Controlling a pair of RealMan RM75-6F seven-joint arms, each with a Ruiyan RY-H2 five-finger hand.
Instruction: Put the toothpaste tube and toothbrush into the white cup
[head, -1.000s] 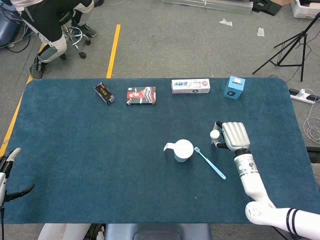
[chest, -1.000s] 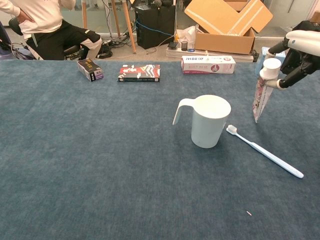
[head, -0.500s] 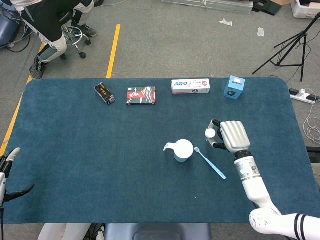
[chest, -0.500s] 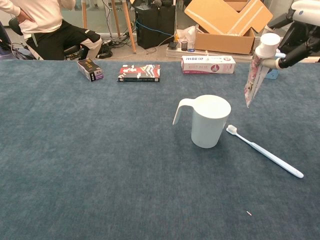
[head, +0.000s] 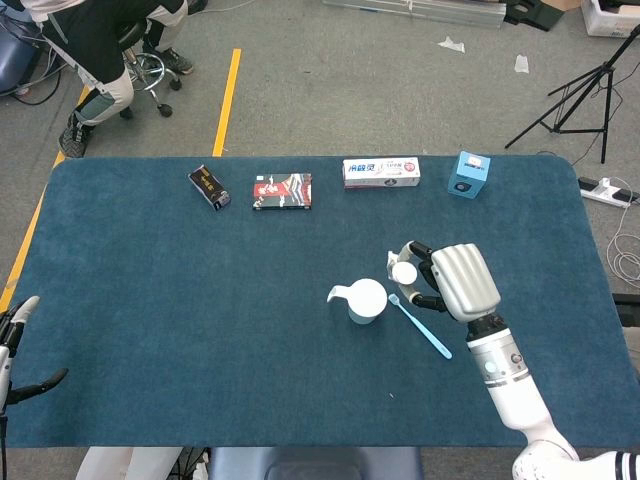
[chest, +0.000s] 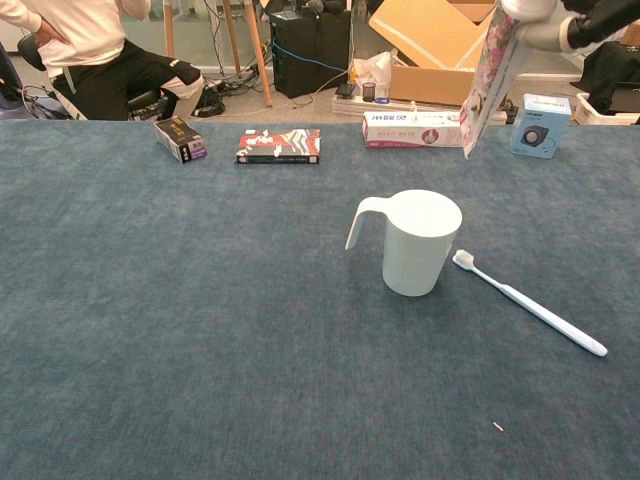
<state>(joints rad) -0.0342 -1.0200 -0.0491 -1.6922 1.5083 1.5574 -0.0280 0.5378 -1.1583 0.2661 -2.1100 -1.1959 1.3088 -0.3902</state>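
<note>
My right hand (head: 452, 280) grips the toothpaste tube (chest: 484, 82) by its white cap end, high above the table. The tube hangs down, tilted, its flat end up and to the right of the white cup (chest: 415, 242). In the head view the tube's cap (head: 405, 272) sits just right of the cup (head: 365, 300). The light blue toothbrush (chest: 530, 304) lies flat on the cloth right of the cup, its head near the cup's base. My left hand (head: 12, 350) shows at the table's near left edge, open and holding nothing.
Along the far edge stand a dark small box (head: 209, 187), a red and black box (head: 282, 191), a toothpaste carton (head: 381, 172) and a blue box (head: 467, 174). A person sits on a stool (head: 150, 70) beyond the far left corner.
My right hand has risen and moved left toward the cup, carrying the toothpaste tube with it. Cup, toothbrush and left hand have stayed put.
</note>
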